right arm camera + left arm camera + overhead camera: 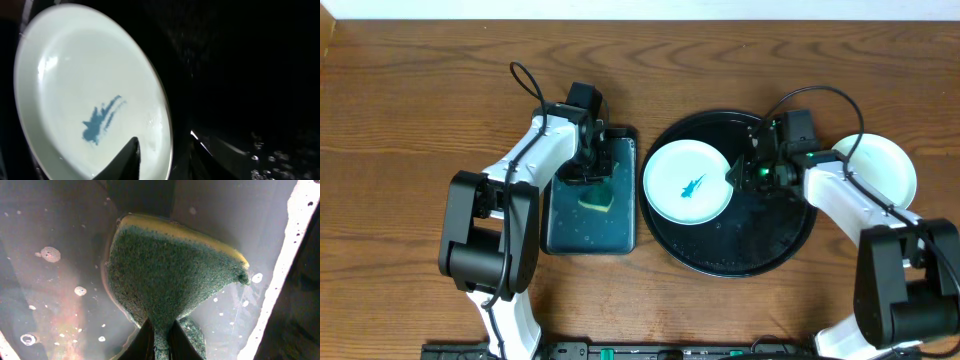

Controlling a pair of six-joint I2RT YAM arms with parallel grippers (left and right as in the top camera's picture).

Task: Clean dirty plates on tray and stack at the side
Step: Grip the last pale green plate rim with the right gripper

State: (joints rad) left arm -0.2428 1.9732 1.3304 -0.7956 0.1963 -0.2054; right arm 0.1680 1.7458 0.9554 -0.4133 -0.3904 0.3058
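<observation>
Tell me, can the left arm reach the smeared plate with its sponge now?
Probably yes: nothing stands between the sponge and the plate on the tray's left side; the right pincer straddles only its right rim.

Glossy black round tray (760, 250), pale bluish-white plate (688, 182) with teal centre smear on its left half, right rim between the fingers of my right gripper (165, 145), second pale plate (885, 165) beside the tray's right edge.

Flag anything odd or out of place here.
The plate on the black tray carries a teal smear at its centre, the only dirt in view. The sponge is pinched out of shape by the left gripper over soapy water. Nothing looks broken.
</observation>
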